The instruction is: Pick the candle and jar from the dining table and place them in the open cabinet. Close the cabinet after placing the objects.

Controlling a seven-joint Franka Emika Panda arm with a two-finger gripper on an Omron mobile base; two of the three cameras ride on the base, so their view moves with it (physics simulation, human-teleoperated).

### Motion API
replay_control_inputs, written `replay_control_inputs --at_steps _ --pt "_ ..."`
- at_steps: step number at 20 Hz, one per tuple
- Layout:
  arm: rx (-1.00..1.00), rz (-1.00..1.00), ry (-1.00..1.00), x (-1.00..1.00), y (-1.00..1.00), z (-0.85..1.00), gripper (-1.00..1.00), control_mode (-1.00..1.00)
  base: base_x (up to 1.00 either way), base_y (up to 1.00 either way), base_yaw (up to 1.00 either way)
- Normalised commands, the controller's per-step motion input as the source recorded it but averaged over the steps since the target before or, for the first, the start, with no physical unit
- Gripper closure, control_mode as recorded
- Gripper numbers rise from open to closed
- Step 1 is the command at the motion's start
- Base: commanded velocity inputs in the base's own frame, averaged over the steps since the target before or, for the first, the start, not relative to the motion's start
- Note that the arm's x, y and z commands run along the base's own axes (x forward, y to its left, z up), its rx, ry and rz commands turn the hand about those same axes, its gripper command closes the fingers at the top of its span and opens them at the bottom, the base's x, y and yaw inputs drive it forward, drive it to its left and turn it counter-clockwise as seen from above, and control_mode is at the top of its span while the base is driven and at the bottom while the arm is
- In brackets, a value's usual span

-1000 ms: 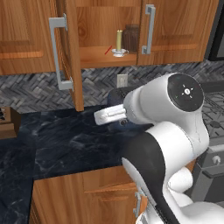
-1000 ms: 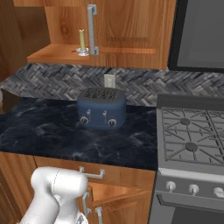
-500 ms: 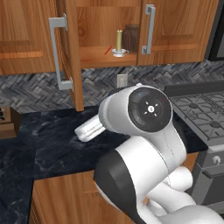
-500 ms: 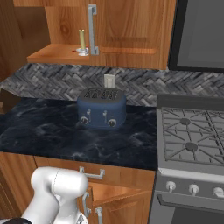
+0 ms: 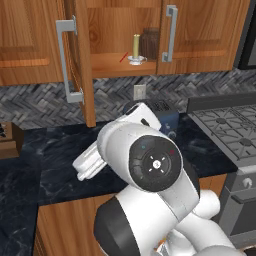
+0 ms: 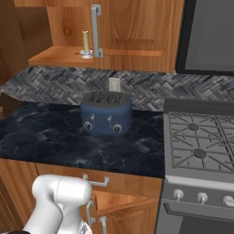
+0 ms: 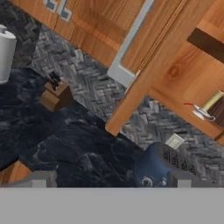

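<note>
- Knife block is seen at the far left of the left base view, standing on the black marble counter against the herringbone backsplash.
- To its right, the open cabinet door is seen edge-on, swung out towards the camera, with a long vertical silver handle on its face.
- Behind the door, the cabinet is shown open, and the candle is set upright in its small holder on the bare wooden shelf.
- The jar is placed just beside the candle on its right, slightly further back on the same shelf; whether the two touch cannot be told.
- A second cabinet door to the right of the jar is shut, its handle standing near the jar.
- Below the shelf, a wall outlet is set in the backsplash, and the blue toaster is seen on the counter under it, partly hidden by the arm in the left base view.
- The stove is seen at the right end of the counter.
- The gripper is held wide open with nothing between its fingertips, well below and apart from the shelf, over the counter near the toaster.
- In the hand view, the candle is seen at the right edge, on the shelf, with the dark jar just behind it.
</note>
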Motion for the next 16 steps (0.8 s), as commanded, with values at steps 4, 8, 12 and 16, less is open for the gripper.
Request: replay_control_inputs --at_steps 4,8,12,16 --pt "-0.09 0.01 -0.09 0.06 0.4 0.08 -1.0 -1.0 0.0 0.0 0.0" --pt "-0.12 0.0 -0.09 0.15 0.44 0.11 -1.0 -1.0 0.0 0.0 0.0" --pt "-0.1 0.0 -0.04 0.31 0.31 0.06 -1.0 -1.0 0.0 0.0 0.0" --pt "-0.09 0.0 -0.02 0.39 0.24 0.04 -1.0 -1.0 0.0 0.0 0.0"
